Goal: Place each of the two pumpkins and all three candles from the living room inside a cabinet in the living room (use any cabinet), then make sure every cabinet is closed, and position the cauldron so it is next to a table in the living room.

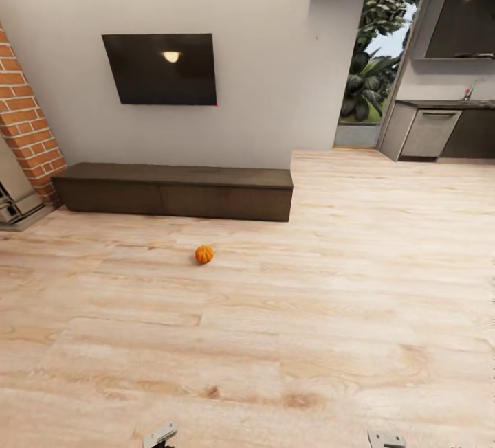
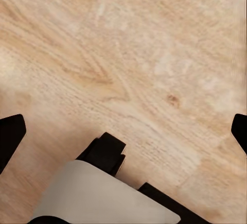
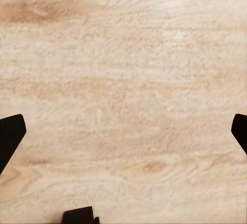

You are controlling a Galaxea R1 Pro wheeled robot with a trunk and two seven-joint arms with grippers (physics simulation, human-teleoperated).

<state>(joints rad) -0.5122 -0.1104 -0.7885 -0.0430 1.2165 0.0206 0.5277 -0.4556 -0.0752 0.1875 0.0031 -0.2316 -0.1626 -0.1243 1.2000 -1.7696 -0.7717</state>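
A small orange ribbed pumpkin (image 1: 203, 254) sits on the pale wood floor (image 1: 289, 338), near the closed long dark-brown console cabinet (image 1: 175, 192). We judge it light, rigid and rounded; grip across its sides. Our left end effector (image 2: 123, 131) and right end effector (image 3: 123, 128) are spread wide, empty.
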